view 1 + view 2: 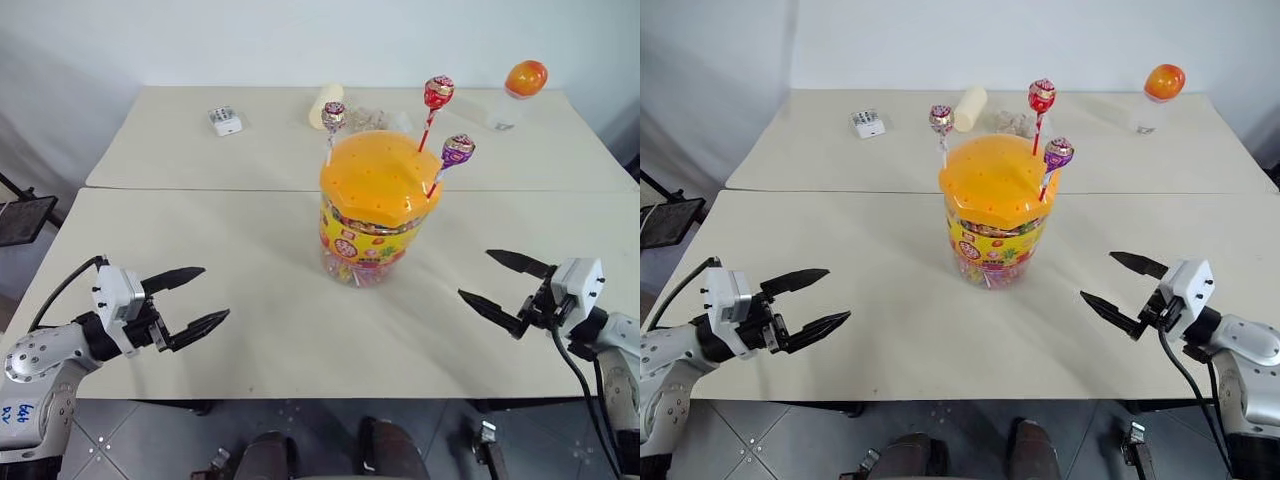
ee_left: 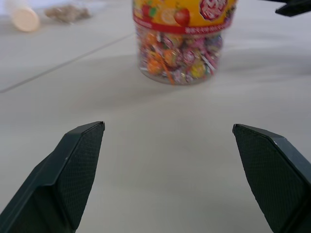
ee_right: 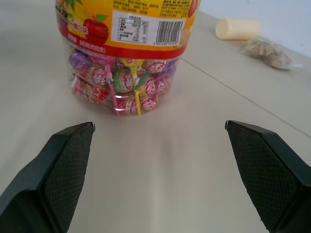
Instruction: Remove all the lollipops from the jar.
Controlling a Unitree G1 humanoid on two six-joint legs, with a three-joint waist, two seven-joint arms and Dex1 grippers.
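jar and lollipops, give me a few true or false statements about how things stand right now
1. Three lollipops stand in the jar lid: a red one and two purple ones. True.
2. The left gripper holds a lollipop. False: it is open, holds nothing and is apart from the jar.
3. The right gripper is open. True.
4. The jar lies on its side. False: it stands upright on the table.
5. The bottle with the orange cap stands beside the jar. False: it is at the table's far right corner.
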